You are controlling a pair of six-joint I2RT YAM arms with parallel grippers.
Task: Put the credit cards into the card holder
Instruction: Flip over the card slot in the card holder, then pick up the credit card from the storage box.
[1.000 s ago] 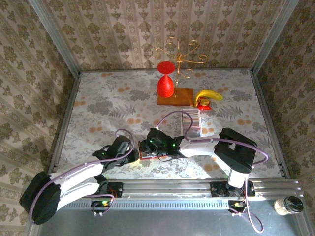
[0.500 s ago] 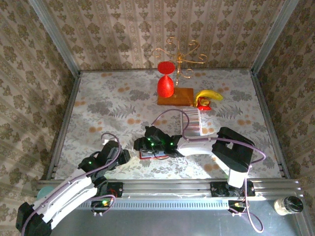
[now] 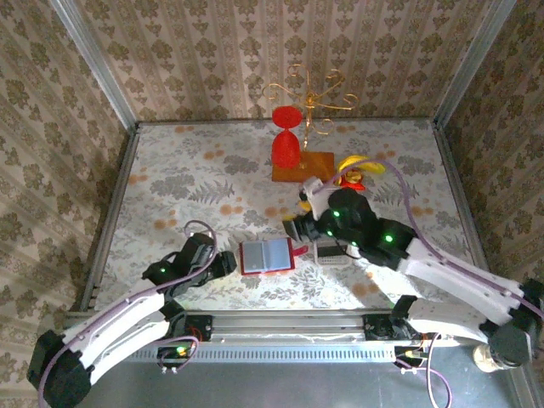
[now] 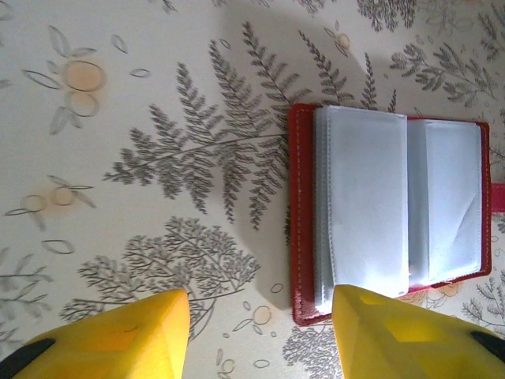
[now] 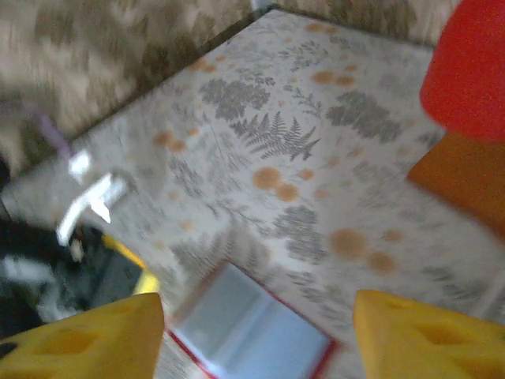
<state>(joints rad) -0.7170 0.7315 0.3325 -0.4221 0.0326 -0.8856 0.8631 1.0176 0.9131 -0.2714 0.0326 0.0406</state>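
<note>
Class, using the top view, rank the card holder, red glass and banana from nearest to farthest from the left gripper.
1. Card holder, just right of the left gripper.
2. Red glass, far centre.
3. Banana, far right.

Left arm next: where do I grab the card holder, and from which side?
Probably the bare red cover strip along the left side of the card holder, approached from the left, where the left gripper sits. It lies flat and open, and sleeves cover the rest.

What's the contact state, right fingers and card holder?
Apart. Right wrist view: the open right gripper hangs over the table, the card holder lying well below its fingers.
</note>
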